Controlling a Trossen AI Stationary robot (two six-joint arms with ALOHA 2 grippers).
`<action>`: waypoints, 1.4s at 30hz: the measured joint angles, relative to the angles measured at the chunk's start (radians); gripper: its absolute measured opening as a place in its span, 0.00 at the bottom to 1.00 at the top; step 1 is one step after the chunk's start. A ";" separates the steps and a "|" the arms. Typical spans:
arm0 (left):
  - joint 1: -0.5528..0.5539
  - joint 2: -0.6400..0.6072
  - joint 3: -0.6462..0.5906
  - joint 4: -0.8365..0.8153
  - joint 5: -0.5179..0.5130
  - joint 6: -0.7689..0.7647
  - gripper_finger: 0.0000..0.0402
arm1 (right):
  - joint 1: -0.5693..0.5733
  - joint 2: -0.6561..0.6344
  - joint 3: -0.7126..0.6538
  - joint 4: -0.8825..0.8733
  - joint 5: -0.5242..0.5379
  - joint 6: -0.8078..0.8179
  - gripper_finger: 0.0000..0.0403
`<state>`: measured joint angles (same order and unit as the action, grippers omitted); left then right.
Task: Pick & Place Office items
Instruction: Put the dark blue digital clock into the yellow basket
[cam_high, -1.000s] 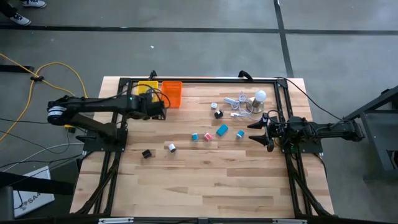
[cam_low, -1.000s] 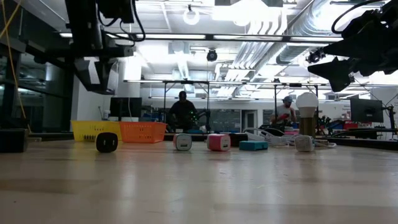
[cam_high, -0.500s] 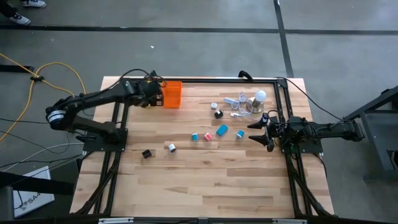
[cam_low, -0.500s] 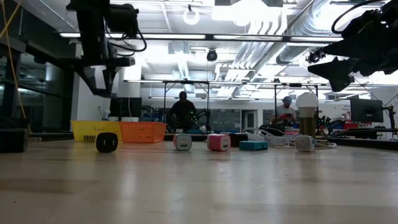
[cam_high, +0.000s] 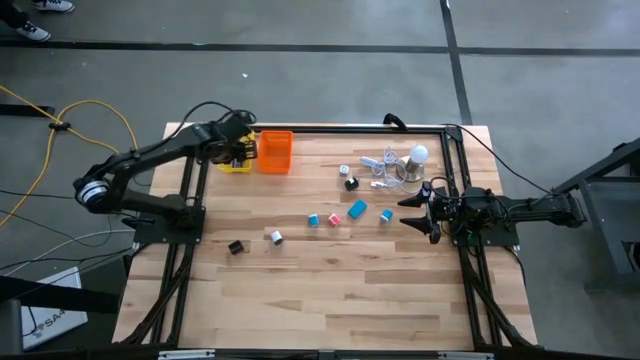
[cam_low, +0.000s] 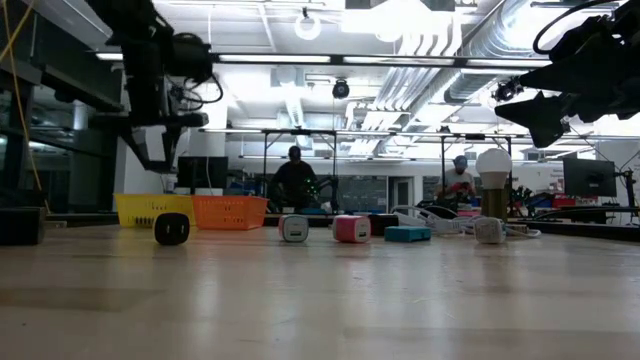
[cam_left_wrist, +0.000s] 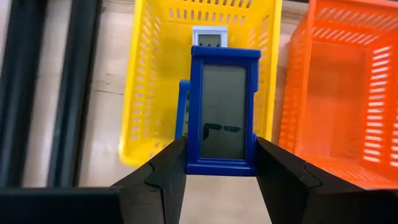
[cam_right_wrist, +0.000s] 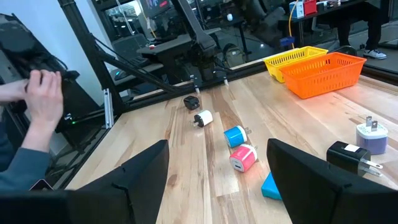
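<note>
The left gripper (cam_left_wrist: 221, 171) is clenched on a dark-blue item (cam_left_wrist: 225, 112) with a grey screen, holding it above the yellow basket (cam_left_wrist: 149, 93). Two more pieces already lie in that basket, and the orange basket (cam_left_wrist: 348, 93) stands just beside it. The right gripper (cam_high: 412, 209) hangs spread wide, well apart from the yellow basket. Loose office items (cam_high: 333, 218) lie on the counter (cam_high: 350, 290) between them.
</note>
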<state>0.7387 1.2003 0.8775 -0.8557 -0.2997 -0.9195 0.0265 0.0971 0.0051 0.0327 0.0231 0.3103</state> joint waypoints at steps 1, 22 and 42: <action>0.013 0.000 -0.017 0.032 0.011 0.011 0.40 | 0.000 0.000 0.000 0.000 0.000 0.000 0.64; 0.138 0.000 -0.129 0.225 0.099 0.157 0.40 | 0.000 0.000 0.000 0.000 0.000 0.000 0.64; 0.138 0.079 -0.129 0.250 0.112 0.165 0.40 | 0.000 0.000 0.000 0.000 0.000 0.000 0.64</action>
<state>0.8772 1.2794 0.7483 -0.6058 -0.1878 -0.7544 0.0264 0.0971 0.0055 0.0328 0.0231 0.3102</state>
